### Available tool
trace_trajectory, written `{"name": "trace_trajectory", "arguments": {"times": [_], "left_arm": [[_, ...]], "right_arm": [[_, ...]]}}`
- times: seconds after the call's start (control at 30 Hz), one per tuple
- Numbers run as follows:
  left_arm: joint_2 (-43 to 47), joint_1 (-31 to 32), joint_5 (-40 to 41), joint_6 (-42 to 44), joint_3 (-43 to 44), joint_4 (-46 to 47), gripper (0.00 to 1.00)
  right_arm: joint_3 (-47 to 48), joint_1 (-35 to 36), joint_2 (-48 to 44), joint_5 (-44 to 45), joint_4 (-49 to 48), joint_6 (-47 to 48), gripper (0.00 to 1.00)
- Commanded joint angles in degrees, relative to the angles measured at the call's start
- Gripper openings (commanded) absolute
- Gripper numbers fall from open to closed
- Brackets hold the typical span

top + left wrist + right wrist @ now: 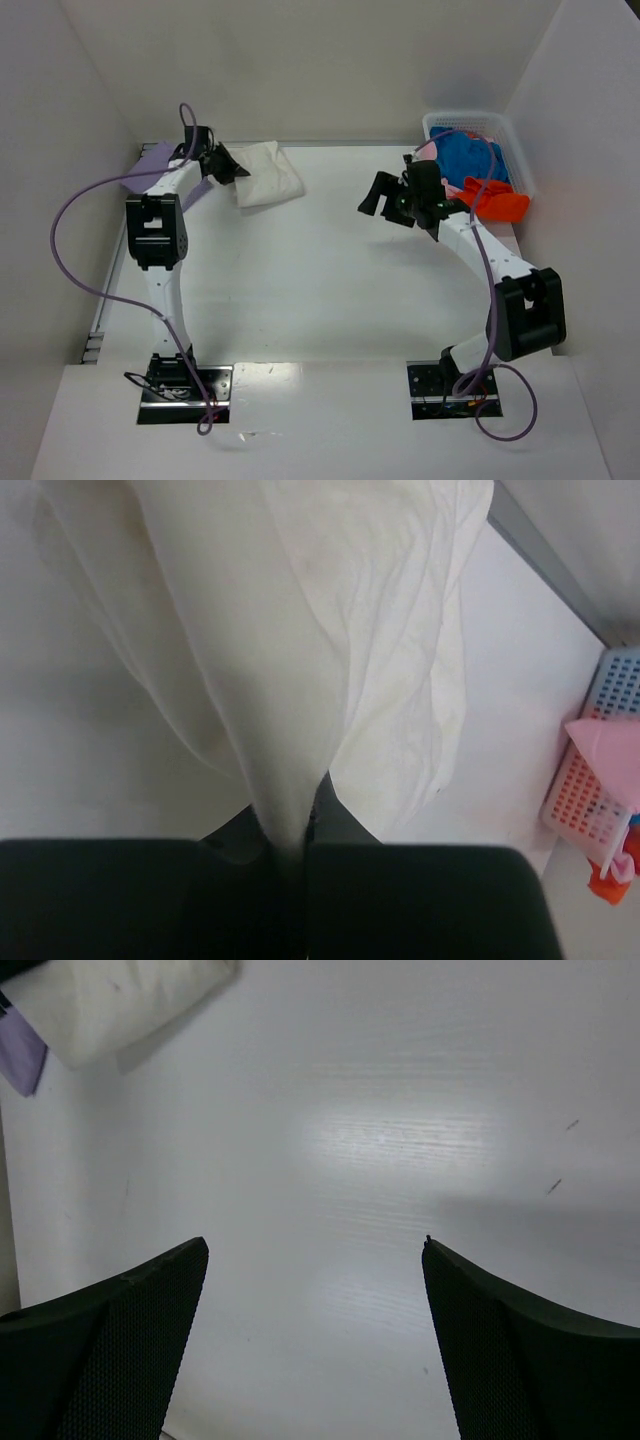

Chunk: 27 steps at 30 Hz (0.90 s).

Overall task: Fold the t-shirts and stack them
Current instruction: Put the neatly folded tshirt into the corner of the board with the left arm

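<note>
The off-white t-shirt (268,175) lies folded at the back left of the table, and my left gripper (225,165) is shut on its left edge. In the left wrist view the cloth (330,630) runs down into the closed jaws (290,825). A lavender t-shirt (150,165) lies left of it, partly under the left arm. My right gripper (378,200) hangs open over bare table right of centre, with nothing between its fingers (315,1245). The off-white shirt (110,1000) and the lavender one (20,1055) show at the top left of the right wrist view.
A white mesh basket (480,122) stands at the back right and holds a blue shirt (475,160), an orange-red one (497,200) and a pale pink one (428,150). The left wrist view shows the basket (590,790) too. Walls close in the back and both sides.
</note>
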<state>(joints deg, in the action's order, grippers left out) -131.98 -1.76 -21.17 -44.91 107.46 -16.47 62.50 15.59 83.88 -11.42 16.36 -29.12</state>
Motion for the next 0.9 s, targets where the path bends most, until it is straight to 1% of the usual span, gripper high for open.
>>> {"name": "trace_trajectory", "arguments": {"times": [0.0,0.1,0.13,0.2,0.23,0.27,0.3,0.33,0.37,0.4,0.43,0.47,0.5,0.53,0.57,0.6,0.63,0.7,0.83,0.87], "left_arm": [[-1.43,-1.84,0.43,1.84,7.83,-1.9,0.0],[-3.98,-3.16,-0.1,2.98,12.58,-4.26,0.0],[-5.64,-3.95,-0.1,2.98,17.04,-6.01,0.0],[-9.06,-4.57,-0.98,4.64,22.94,-8.57,0.0],[-10.39,-5.09,-0.98,5.17,26.36,-12.06,0.0],[-11.88,-5.1,-0.98,5.18,34.4,-14.1,0.0],[-13.55,-5.71,-0.98,5.87,39.18,-16.47,0.0],[-17.31,-5.71,-0.98,5.88,44.28,-21.36,0.0],[-19.34,-6.23,-0.98,5.88,49.46,-23.5,0.0],[-23.45,-7.02,-0.98,5.88,60.04,-25.52,0.0],[-25.67,-7.73,-1.5,4.92,65.37,-28.94,0.0],[-27.78,-8.43,-3.07,3.87,70.47,-30.36,0.0],[-28.06,-9.31,-5.26,2.82,71.21,-29.68,0.0],[-28.07,-10.97,-5.9,1.76,69.13,-28.89,0.0],[-28.07,-11.51,-5.9,2.45,70.77,-30.19,0.0],[-29.11,-11.51,-2.42,3.41,72.0,-32.11,0.0],[-27.73,-12.03,-0.91,4.38,70.79,-33.79,0.0],[-27.71,-12.04,3.04,5.79,71.74,-36.16,0.0],[-25.61,-13.36,5.34,7.55,72.28,-38.99,0.0],[-25.08,-13.97,4.56,8.25,72.28,-38.99,0.0]], "right_arm": [[-1.49,-0.13,-5.91,-0.36,1.12,-0.41,0.93],[-3.78,-0.13,-8.9,-0.36,1.65,-1.81,0.93],[-4.4,-0.13,-10.21,-1.05,1.66,-1.81,0.93],[-6.16,-0.13,-11.27,-1.06,1.66,-2.86,0.93],[-6.68,-0.13,-11.8,-1.06,2.27,-2.87,0.93],[-7.3,-0.13,-12.41,-1.06,2.27,-2.87,0.93],[-7.3,-0.13,-12.42,-1.06,2.27,-2.87,0.93],[-7.3,-0.13,-12.42,-1.06,2.88,-2.87,0.93],[-7.83,-0.13,-13.03,-1.06,2.89,-2.87,0.93],[-7.83,-0.13,-13.04,-1.06,2.89,-2.87,0.93],[-7.83,-0.13,-13.04,-1.06,2.89,-3.39,0.93],[-7.83,-0.13,-13.04,-1.06,2.89,-3.4,0.93],[-7.83,-0.13,-13.04,-1.06,2.89,-3.4,0.93],[-7.83,-0.13,-13.04,-1.06,3.41,-3.4,0.93],[-7.83,-0.13,-13.04,-1.06,3.42,-3.4,0.93],[-7.83,-0.13,-13.04,-1.06,3.42,-3.4,0.93],[-7.83,-0.13,-13.04,-1.06,3.42,-3.4,0.93],[-7.83,-0.13,-13.04,-1.06,3.94,-3.4,0.93],[-7.83,-0.13,-12.51,-1.67,3.94,-2.87,0.93],[-7.83,-0.13,-12.51,-1.68,3.94,-2.87,0.93]]}}
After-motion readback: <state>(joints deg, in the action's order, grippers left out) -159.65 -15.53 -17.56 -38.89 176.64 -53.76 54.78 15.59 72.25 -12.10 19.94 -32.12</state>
